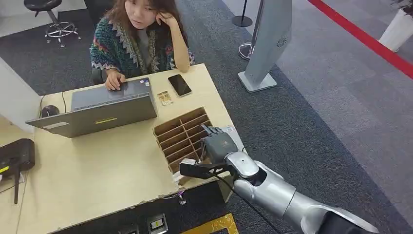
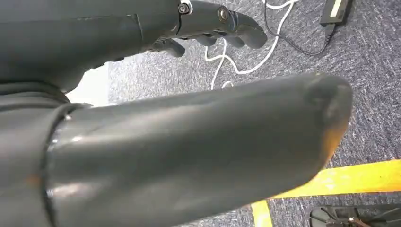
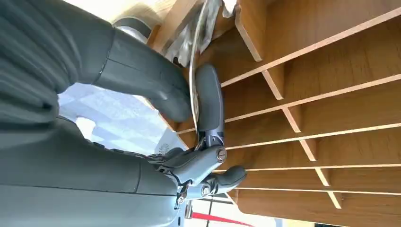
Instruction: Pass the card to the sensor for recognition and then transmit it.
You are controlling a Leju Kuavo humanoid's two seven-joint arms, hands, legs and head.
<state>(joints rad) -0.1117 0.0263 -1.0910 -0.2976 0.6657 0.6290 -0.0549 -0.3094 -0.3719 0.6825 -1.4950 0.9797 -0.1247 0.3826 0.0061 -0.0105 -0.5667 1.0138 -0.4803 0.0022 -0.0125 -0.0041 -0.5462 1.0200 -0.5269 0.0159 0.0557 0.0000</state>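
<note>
- Wooden compartment rack (image 1: 181,136) lies flat at the right part of the pale desk (image 1: 97,175), its dividers forming rows of narrow slots.
- Right hand (image 1: 214,145) sits over the rack's near right corner, its silver arm reaching in from below.
- In the right wrist view, the thumb and one dark finger (image 3: 209,101) pinch a thin card (image 3: 193,75), seen edge-on, just above the rack's slots; the other fingers are curled underneath.
- Left hand (image 2: 208,21) hangs over grey carpet with white cables; its fingers are curled loosely with nothing in them.
- A person (image 1: 139,39) sits at the far side of the desk, one hand on a grey laptop (image 1: 104,109).
- A black phone (image 1: 179,85) lies beside the laptop, with a small card-like item (image 1: 165,98) just next to it.
- A dark device (image 1: 17,156) rests at the desk's left edge.
</note>
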